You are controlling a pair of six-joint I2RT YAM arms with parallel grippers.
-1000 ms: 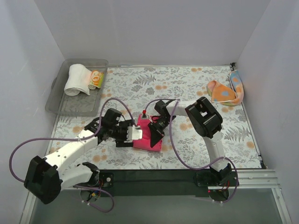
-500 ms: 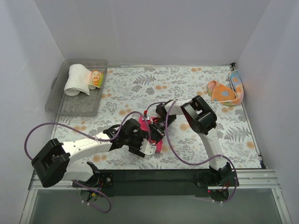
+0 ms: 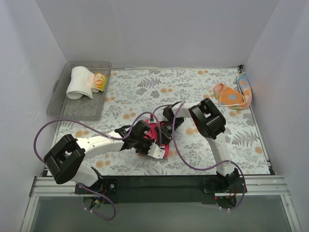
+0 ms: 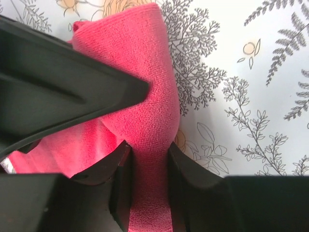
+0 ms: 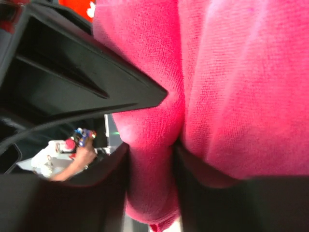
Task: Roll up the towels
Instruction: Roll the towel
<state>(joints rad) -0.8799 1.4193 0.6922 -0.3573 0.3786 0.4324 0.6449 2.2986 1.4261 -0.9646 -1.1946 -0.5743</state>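
**Left hand pinching the red towel, right hand letting go, mid-surface**

From the top: red towel (image 3: 166, 144) bunched up around the middle of the floral surface (image 3: 193, 82), a bit toward the near edge. Left hand (image 3: 152, 145) and right hand (image 3: 164, 131) crowded right over it, close enough together to hide most of the cloth. Can't really read either grip from up there.

Wrist cams way more useful.

Left wrist: narrow ridge of red towel (image 4: 145, 72) clamped between the two fingers (image 4: 118, 179) and touching both, so left hand (image 4: 149, 159) grasping the towel. Rest of the cloth humped up past the fingertips, with bare floral print off to the right. Also a black wedge (image 4: 72, 92) cutting in from the left over the cloth. Can't tell what it belongs to.

Right wrist: red towel (image 5: 241, 87) filling the middle and right of the view, with the room beyond showing at lower left. One fold still between the fingers (image 5: 198, 193) and touching both, but right hand (image 5: 152, 159) opening to let go of it. Same kind of black wedge (image 5: 72, 82) poking in from the upper left.

Containers, top view only: clear bin (image 3: 57, 110) at the far left corner. Inside, toward its far end, a white towel (image 3: 79, 82) loosely rolled, and a small rolled yellow towel (image 3: 100, 81) right beside it. Near end of the bin bare.

Outside the bin: orange towel (image 3: 231, 96) crumpled at the far right edge of the surface, well apart from both hands.
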